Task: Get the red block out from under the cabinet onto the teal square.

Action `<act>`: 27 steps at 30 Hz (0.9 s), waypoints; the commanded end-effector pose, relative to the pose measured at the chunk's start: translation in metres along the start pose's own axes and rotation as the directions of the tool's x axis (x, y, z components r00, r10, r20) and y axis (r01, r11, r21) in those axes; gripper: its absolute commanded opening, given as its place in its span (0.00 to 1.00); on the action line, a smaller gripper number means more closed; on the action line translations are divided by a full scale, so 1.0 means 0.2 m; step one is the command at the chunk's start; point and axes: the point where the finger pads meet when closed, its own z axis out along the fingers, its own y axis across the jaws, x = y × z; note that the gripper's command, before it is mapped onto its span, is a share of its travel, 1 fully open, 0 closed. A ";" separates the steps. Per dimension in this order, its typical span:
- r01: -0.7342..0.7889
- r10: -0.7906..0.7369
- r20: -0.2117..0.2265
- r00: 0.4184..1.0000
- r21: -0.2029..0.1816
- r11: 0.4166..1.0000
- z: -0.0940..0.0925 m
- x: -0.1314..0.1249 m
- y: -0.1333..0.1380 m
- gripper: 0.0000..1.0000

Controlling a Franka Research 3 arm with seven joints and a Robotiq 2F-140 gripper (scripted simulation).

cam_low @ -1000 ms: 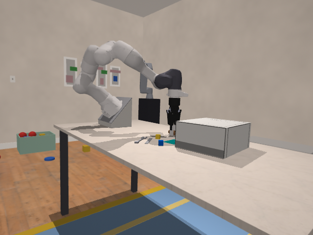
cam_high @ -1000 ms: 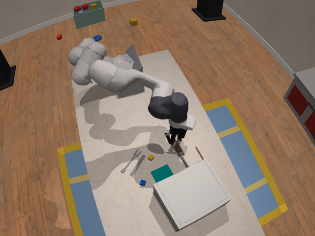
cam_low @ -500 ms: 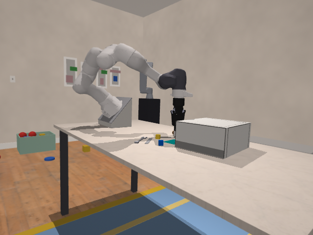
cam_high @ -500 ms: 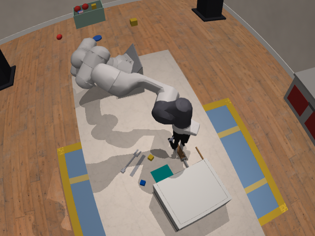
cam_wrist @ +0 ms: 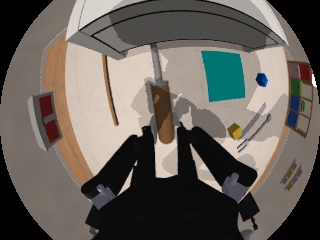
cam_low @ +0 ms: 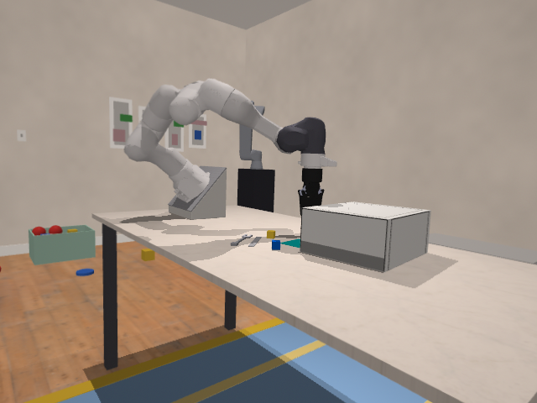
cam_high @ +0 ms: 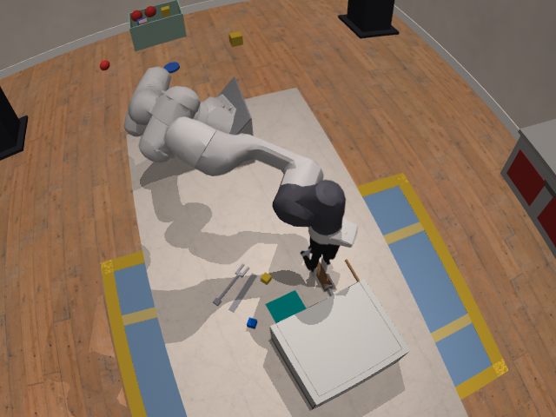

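Table: pale stone-look top on dark legs; the arm's grey wedge base stands at its far end.
Floor: wood planks, with blue mats edged in yellow on either side of the table.
Room: beige walls with small posters; a green bin holding red balls and a yellow block; a loose red ball, blue disc and yellow cube lie on the floor.
Cabinet: white box on the table, with a dark gap along its base in the exterior view.
Square: teal, flat on the table, just beside the cabinet's corner, nothing on it.
Gripper: fingers pinched on the brown handle of a tool, pointing down just in front of the cabinet.
Tool: its grey shaft runs from the handle toward the cabinet's lower edge; the far end is lost in shadow there.
Red block: not visible in any view; cannot tell where under the cabinet it lies.
Other items: a grey fork-ended tool and a flat grey bar side by side; a small yellow cube and a blue cube near the square; a thin wooden stick beside the cabinet.
Hard to make out: the gripper's fingertips in the exterior view, hidden behind the cabinet.
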 end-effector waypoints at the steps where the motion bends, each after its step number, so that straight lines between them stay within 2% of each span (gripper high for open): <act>1: 0.027 -0.027 0.004 1.000 0.000 1.000 -0.01 0.02 -0.01 0.00; 27: 0.027 -0.027 0.004 1.000 0.000 1.000 -0.01 0.11 -0.01 0.00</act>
